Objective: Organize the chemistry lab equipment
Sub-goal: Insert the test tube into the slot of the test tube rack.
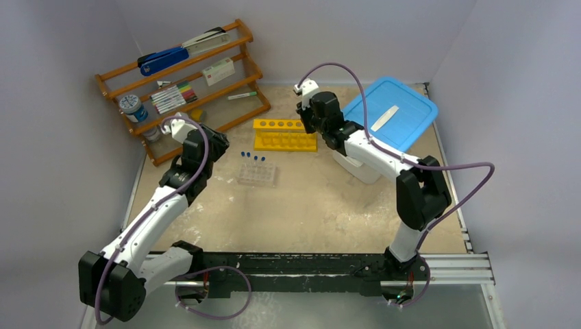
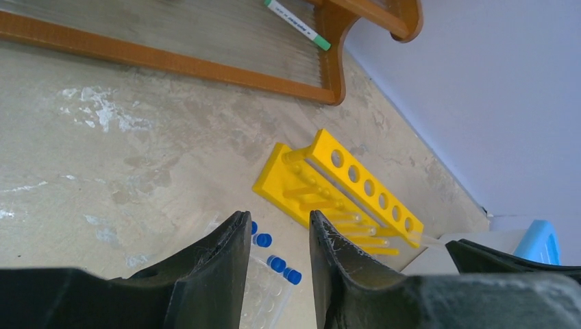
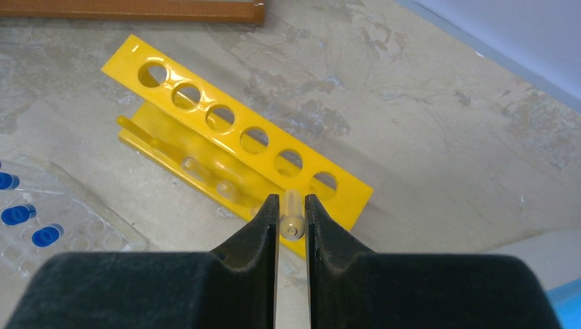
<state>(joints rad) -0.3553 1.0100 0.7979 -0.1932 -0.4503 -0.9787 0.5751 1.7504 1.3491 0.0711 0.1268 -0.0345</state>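
Note:
The yellow six-hole rack (image 1: pixel 284 133) stands at the back middle of the table. My right gripper (image 1: pixel 308 123) hovers over its right end, shut on a clear glass tube (image 3: pixel 292 218) held just short of the end hole (image 3: pixel 323 183). In the right wrist view the gripper (image 3: pixel 292 200) clamps the tube from both sides. Clear tubes (image 3: pixel 205 171) show inside the rack (image 3: pixel 233 147). The clear tube tray (image 1: pixel 257 173) with blue-capped tubes (image 2: pixel 277 264) sits in front of the rack. My left gripper (image 2: pixel 277 218) is open and empty well above the tray's left side.
The wooden shelf (image 1: pixel 181 82) with a blue stapler (image 1: pixel 163 60) and markers stands at the back left. A blue lid (image 1: pixel 390 113) lies at the back right. A white object (image 1: pixel 360 168) sits under my right arm. A green-tipped marker (image 2: pixel 298 24) lies on the shelf base.

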